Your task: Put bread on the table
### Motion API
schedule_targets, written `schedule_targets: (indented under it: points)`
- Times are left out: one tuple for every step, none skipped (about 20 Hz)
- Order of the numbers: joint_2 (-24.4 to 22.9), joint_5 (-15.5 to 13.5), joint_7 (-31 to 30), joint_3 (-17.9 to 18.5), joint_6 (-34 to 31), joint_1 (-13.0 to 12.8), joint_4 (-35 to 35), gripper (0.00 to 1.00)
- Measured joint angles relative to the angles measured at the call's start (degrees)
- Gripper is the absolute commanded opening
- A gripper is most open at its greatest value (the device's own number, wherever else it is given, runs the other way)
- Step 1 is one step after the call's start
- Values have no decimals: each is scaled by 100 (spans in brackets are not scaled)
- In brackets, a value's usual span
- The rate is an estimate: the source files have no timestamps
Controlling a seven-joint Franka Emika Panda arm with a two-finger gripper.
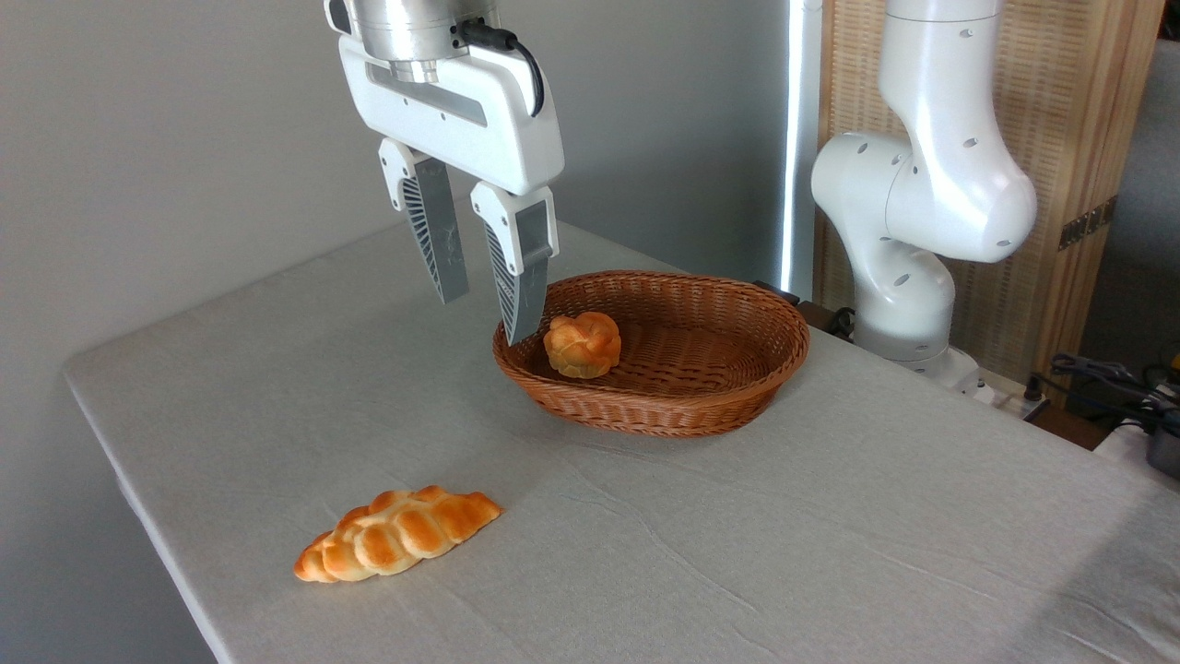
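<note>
Sitting knot-up in basket, bread

Two pieces of bread are in sight: one small round knotted bun and one longer braided loaf. There is one brown wicker basket and one bench covered in grey cloth. One white robot arm carries one gripper with two grey fingers.

We see the table draped in light grey, slightly wrinkled cloth. On it we find a brown oval wicker basket toward the back and a long braided loaf near the front left edge, well apart.
</note>
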Motion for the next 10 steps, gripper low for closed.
schedule_targets:
  points:
    - [-53, 0, 0, 1, 0, 0, 1, 100]
    - [-53, 0, 0, 7, -21, 2, 1, 100]
    - [-53, 0, 0, 17, -56, 6, 1, 100]
    - [-53, 0, 0, 23, -72, 11, 1, 100]
    - [-53, 0, 0, 27, -82, 18, 1, 100]
    - [-53, 0, 0, 28, -85, 22, 1, 100]
    - [-53, 0, 0, 29, -85, 24, 1, 100]
    - [-53, 0, 0, 30, -85, 25, 1, 100]
    - [-53, 0, 0, 30, -85, 26, 1, 100]
    - [-53, 0, 0, 30, -86, 26, 1, 100]
